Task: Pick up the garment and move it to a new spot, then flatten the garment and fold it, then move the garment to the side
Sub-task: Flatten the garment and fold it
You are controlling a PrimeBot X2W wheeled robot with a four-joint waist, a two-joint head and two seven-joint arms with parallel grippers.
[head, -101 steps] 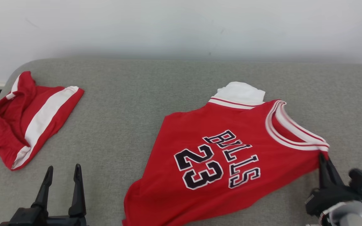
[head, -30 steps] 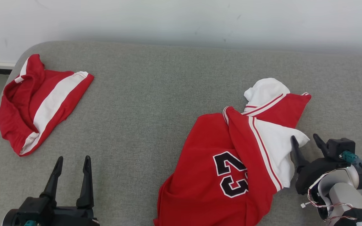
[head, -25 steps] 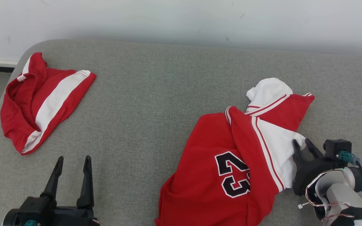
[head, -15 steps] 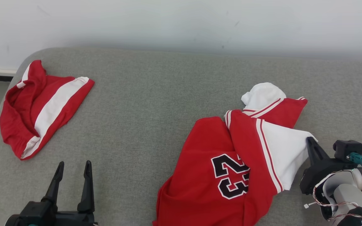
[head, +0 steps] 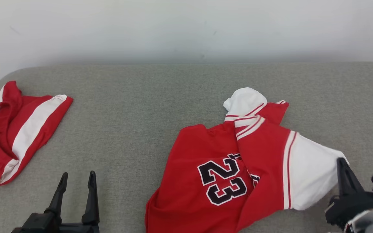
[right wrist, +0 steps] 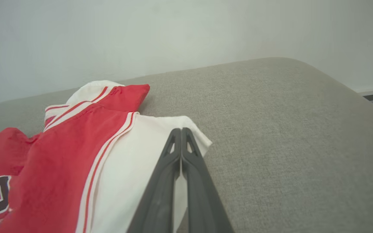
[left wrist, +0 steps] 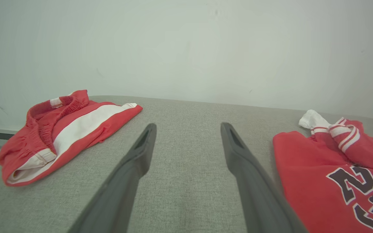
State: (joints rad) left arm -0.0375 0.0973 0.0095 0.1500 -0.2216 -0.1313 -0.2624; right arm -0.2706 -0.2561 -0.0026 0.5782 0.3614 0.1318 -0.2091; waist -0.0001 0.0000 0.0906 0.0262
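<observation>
Both jaws of the right gripper (right wrist: 181, 130) pinch the jersey (right wrist: 60, 145) corner.

The jersey (head: 206, 145) is red with a black, white-edged 23 and a white panel (red piping beside it). At nine o'clock, red shorts (head: 28, 129) carry a white stripe; the surface (head: 141, 106) is grey.

Garment (head: 206, 152): soft matt knit cloth, red with white panels; the numerals look flat and a bit smoother. Shorts (head: 21, 129): same matt cloth, ribbed gathered waistband. Worktop (head: 141, 97): grey woven fabric cover, coarse, matt. Fingers (left wrist: 134, 168): dark smooth plastic, faint sheen. Wall (head: 173, 26): white, smooth, matt.
</observation>
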